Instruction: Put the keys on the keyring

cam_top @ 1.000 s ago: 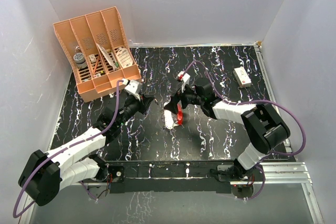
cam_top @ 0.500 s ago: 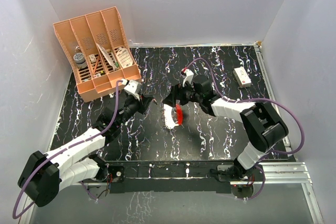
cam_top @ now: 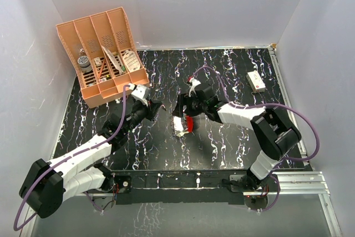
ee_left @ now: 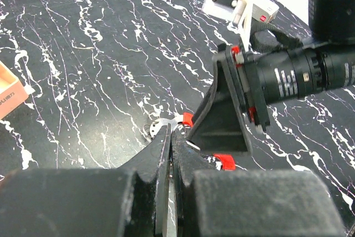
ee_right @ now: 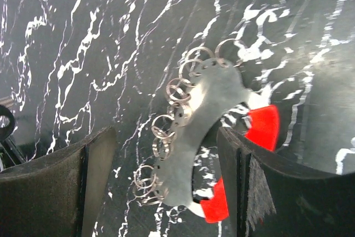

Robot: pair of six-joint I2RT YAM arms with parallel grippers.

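**Q:** Where is the keyring?

**A:** The keyring (ee_right: pixel 205 112), a pale flat loop with a red crescent and small split rings (ee_right: pixel 165 123) along one edge, lies flat near the middle of the table (cam_top: pixel 233 142). My right gripper (ee_right: pixel 166 187) stands wide, one finger either side of the loop, gripping nothing. My left gripper (ee_left: pixel 170 142) is pinched shut well above the table, to the left of it. I cannot pick out the keys.

**Q:** What might go wrong?

**A:** I judge the thin loop could skid or flip if one finger meets it first. My two grippers are also close enough to knock together.
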